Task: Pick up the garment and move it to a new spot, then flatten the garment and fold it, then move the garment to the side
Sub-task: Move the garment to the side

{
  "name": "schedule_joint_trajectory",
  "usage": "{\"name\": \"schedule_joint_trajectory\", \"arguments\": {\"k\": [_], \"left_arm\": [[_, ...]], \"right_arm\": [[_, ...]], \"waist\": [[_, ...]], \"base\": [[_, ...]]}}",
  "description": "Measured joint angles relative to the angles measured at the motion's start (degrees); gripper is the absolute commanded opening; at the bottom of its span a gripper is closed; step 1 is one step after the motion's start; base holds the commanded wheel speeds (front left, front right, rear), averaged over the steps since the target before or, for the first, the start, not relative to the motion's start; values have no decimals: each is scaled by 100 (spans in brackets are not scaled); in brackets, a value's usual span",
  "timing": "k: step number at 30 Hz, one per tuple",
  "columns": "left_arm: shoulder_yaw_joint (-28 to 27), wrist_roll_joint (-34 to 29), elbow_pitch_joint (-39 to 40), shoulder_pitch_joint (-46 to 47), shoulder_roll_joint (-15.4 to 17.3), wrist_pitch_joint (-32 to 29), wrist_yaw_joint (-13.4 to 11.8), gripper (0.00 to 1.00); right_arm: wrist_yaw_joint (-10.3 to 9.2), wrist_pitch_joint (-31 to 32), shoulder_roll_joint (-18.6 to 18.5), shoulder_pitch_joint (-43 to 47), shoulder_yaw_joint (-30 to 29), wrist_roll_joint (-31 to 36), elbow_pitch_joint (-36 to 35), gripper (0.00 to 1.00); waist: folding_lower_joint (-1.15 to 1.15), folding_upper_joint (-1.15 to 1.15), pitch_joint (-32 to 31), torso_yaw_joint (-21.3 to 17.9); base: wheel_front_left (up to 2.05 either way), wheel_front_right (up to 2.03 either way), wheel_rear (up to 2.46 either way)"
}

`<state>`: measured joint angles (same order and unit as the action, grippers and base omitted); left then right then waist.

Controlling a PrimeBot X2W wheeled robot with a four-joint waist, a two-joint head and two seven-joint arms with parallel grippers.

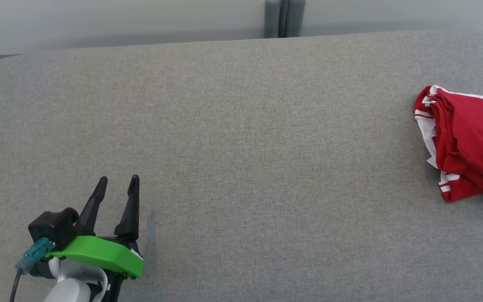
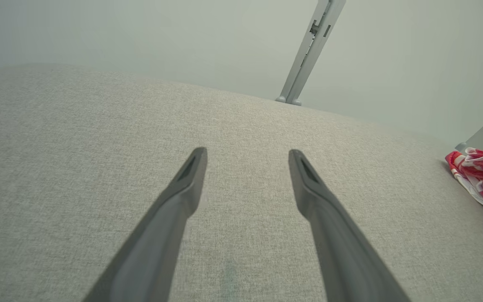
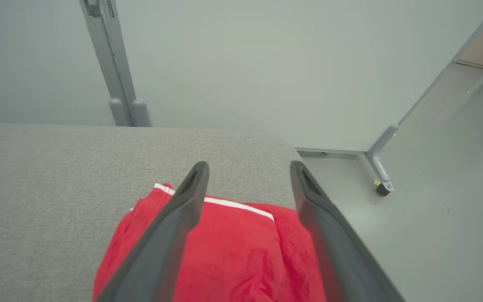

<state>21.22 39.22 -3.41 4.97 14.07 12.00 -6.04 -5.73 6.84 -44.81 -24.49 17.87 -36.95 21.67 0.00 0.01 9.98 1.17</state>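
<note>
the grey padded table (image 1: 241,126) lay mostly bare. the red garment with white trim (image 1: 468,142) sat bunched at its three o'clock edge, seemingly put aside. the right gripper (image 3: 248,165) hovered above it, jaws wide and empty. the left gripper (image 1: 119,179) waited wide at seven o'clock.

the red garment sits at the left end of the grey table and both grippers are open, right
No: the red garment lies at the right end of the grey table, as the head view shows. The left gripper and right gripper are indeed open.
</note>
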Motion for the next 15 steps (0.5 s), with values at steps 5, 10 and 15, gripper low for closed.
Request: {"name": "schedule_joint_trajectory", "arguments": {"k": [5,10,15], "left_arm": [[-156,-134,-148,-34,68,62,-8,100],[-324,-325,-363,-227,126,74,-57,100],[-513,-422,-514,-355,87,125,-64,100]], "right_arm": [[-46,-659,326,38,-15,133,-360,100],[-91,-1251,1017,401,24,127,-590,100],[-121,-1727,1485,1026,168,180,-627,100]], "waist": [[0,0,-206,-124],[0,0,-426,-242],[0,0,-645,-333]], "base": [[0,0,0],[0,0,0],[0,0,0]]}}
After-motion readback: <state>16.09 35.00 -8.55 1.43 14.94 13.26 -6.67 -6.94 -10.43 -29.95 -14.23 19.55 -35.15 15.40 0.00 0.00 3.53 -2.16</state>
